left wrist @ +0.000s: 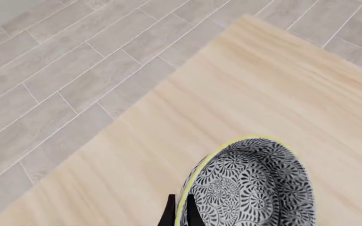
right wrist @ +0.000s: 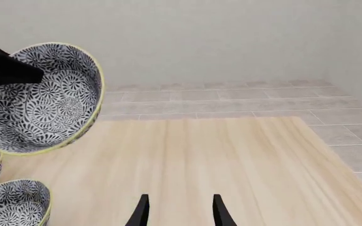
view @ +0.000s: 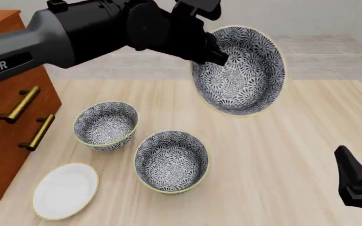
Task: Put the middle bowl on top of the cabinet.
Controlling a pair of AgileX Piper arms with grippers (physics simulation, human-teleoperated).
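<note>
Bowl aloft in my left end effector

My fingers pinch the rim of the patterned bowl — it hangs tilted in the air above the worktop, well right of the cabinet. My right end effector idles low — fingers parted, holding nothing.

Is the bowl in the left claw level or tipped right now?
Tipped. The lifted bowl hangs off the table from the left claw, its patterned inside facing the front camera rather than upward.
</note>
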